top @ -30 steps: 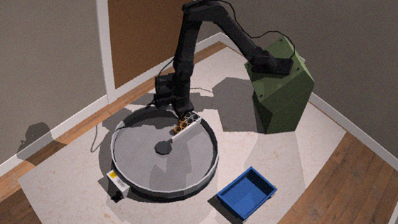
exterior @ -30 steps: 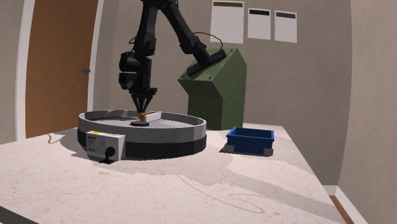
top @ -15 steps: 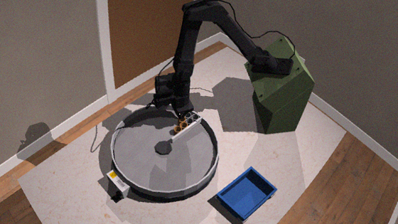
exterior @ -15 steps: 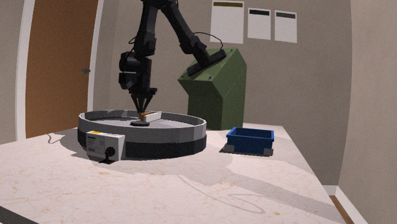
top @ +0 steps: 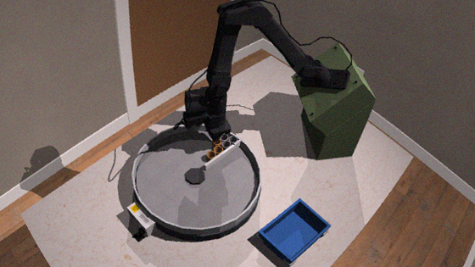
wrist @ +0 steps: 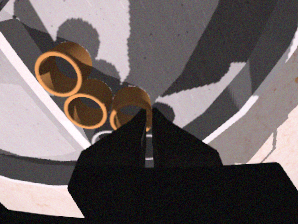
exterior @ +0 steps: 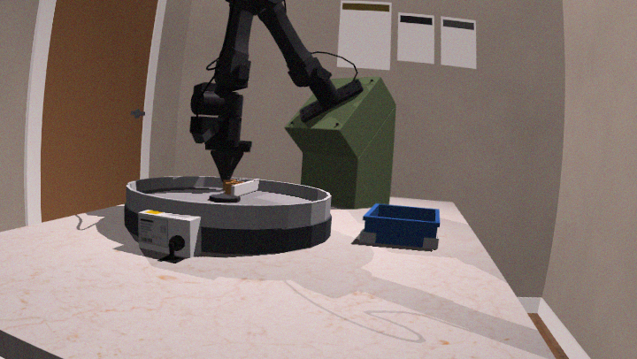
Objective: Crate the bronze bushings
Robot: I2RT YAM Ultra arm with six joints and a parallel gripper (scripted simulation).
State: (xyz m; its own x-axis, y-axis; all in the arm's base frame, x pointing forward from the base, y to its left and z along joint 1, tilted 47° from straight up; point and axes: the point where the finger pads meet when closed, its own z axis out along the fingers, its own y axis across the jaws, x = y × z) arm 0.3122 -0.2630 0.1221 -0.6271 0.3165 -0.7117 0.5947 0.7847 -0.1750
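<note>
One pale stone tabletop (top: 83, 237) (exterior: 223, 308), flecked with orange veins, fills the lower part of the exterior frame as we look from near to far. Nearest us, left of centre, a boxy white unit (top: 143, 219) (exterior: 152, 229) with a yellow label and a black round fitting stands by the turntable (top: 160, 193) (exterior: 267, 216). We see that drum as a broad disc with a faceted grey rim over a dark base, and a dark, low hub (top: 194, 176) (exterior: 224, 197) at its middle.

Behind the hub runs a straight white bar (top: 223, 153) (exterior: 245, 187) (wrist: 45, 95). Along it we count three bronze bushings (top: 218, 149) (exterior: 227, 186) (wrist: 85, 111), smooth open-ended tubes standing upright, with grey-rimmed steel bushings (top: 233, 136) (wrist: 101, 135) beside them, all on the turntable. The black, tapered gripper (top: 216, 138) (exterior: 226, 179) (wrist: 149, 114) has its tips pinched on the thin wall of the bronze bushing nearest the steel ones.

Right of centre, we find the blue crate (top: 293, 228) (exterior: 401, 232), rectangular and open-topped, level and seated within its grey corner guides (exterior: 366, 237); no bushings lie inside. Farther back, the black jointed arm (top: 223, 51) (exterior: 238, 44) bolts onto a faceted green pedestal (top: 342, 128) (exterior: 330, 173). Beyond, upper left, we have a flat brown door (top: 173, 13) (exterior: 93, 88).
</note>
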